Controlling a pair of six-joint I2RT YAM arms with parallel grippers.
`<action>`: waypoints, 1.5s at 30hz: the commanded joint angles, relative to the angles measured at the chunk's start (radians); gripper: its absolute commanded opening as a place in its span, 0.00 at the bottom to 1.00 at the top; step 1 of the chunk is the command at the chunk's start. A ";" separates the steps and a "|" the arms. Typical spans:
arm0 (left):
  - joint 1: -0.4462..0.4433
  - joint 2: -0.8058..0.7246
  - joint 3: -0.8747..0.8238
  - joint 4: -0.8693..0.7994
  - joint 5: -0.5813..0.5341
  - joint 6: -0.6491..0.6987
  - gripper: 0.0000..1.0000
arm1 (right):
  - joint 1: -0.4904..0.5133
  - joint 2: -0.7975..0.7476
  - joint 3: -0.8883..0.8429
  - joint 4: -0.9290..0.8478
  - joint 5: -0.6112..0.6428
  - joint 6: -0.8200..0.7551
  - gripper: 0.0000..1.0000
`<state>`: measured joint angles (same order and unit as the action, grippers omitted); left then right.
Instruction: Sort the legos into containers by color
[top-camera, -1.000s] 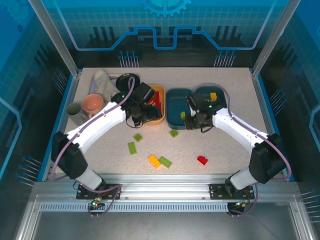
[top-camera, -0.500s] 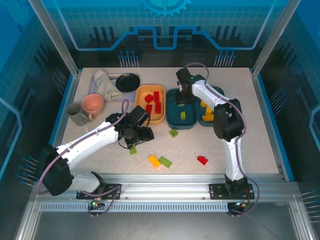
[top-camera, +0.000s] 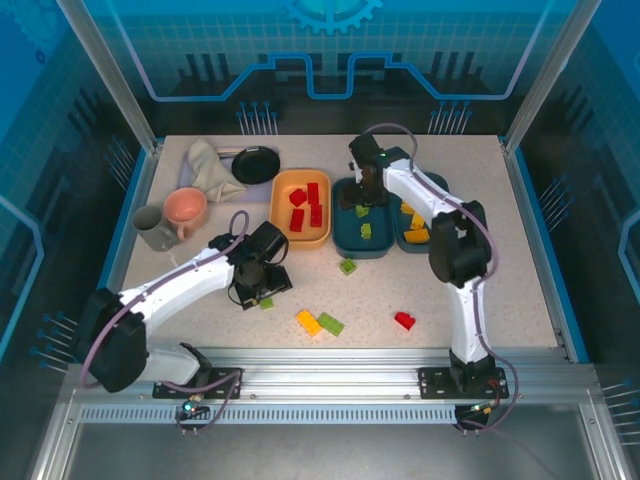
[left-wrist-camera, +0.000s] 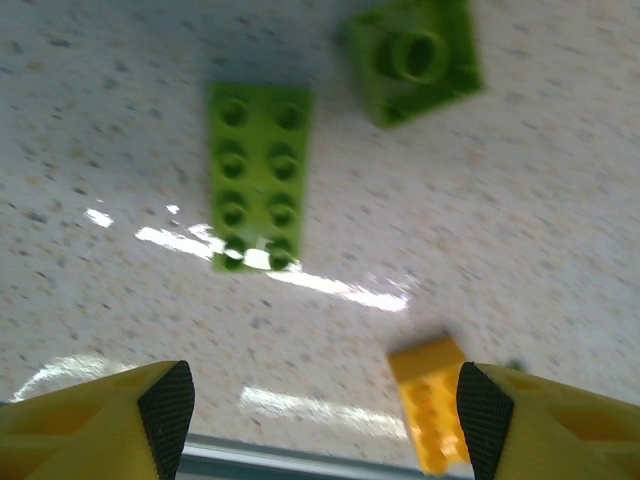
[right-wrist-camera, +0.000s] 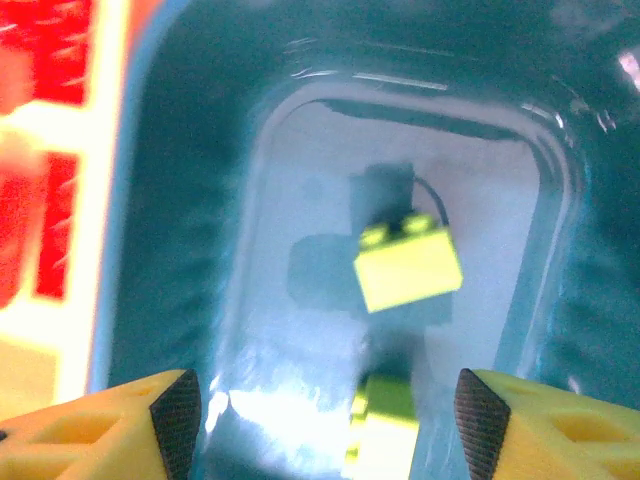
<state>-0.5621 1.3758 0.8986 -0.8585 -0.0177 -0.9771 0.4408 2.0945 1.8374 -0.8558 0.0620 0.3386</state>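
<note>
Starting overhead: left claw (top-camera: 264, 290) down low over the bench (top-camera: 480, 290), directly above a long lime green lego (top-camera: 267, 302) poking out at the near side. Farther back, right claw (top-camera: 366, 197) hanging over the middle teal tray (top-camera: 350, 244), two lime green legos (top-camera: 367, 232) lying inside. Just to its left, light orange tray (top-camera: 285, 233) holding four red legos (top-camera: 313, 191). Just to its right, second teal tray (top-camera: 404, 243) holding yellow-orange legos (top-camera: 416, 223), partly hidden by the right arm. Loose on the bench: a small green square (top-camera: 347, 266) near the middle tray's front edge; a yellow-orange brick (top-camera: 308, 322) beside a green brick (top-camera: 330, 323) nearer the arm bases; a red brick (top-camera: 404, 320) apart to the right.

Moving to the left wrist: claw released, black pads (left-wrist-camera: 165, 405) spread wide, gripping nothing, only speckled bench between. Ahead, long lime green lego lying flat, studs up. Beyond it to the right, an upturned green square (left-wrist-camera: 412, 58), hollow side showing. Yellow-orange brick close by the right-hand pad.

Moving to the right wrist: claw released too, pads (right-wrist-camera: 478, 420) wide apart, empty. Below, teal tray floor; at the left edge, orange tray with red legos. One lime green lego mid-tray with a dark shadow beside it; resting or in mid-air, cannot tell. Another low in view between the two pads, blurred.
</note>
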 joint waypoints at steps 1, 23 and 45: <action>0.052 0.038 -0.020 0.015 0.017 0.078 0.74 | 0.054 -0.221 -0.143 0.072 -0.051 -0.011 0.71; 0.107 0.331 0.005 0.111 -0.013 0.225 0.37 | 0.165 -0.823 -0.758 0.174 -0.147 0.183 0.71; -0.108 0.570 0.907 -0.241 -0.087 0.265 0.36 | -0.070 -0.869 -0.730 0.205 -0.192 0.221 0.72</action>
<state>-0.6594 1.8175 1.6985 -1.0462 -0.1162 -0.7506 0.4126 1.2533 1.1084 -0.6788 -0.0887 0.5213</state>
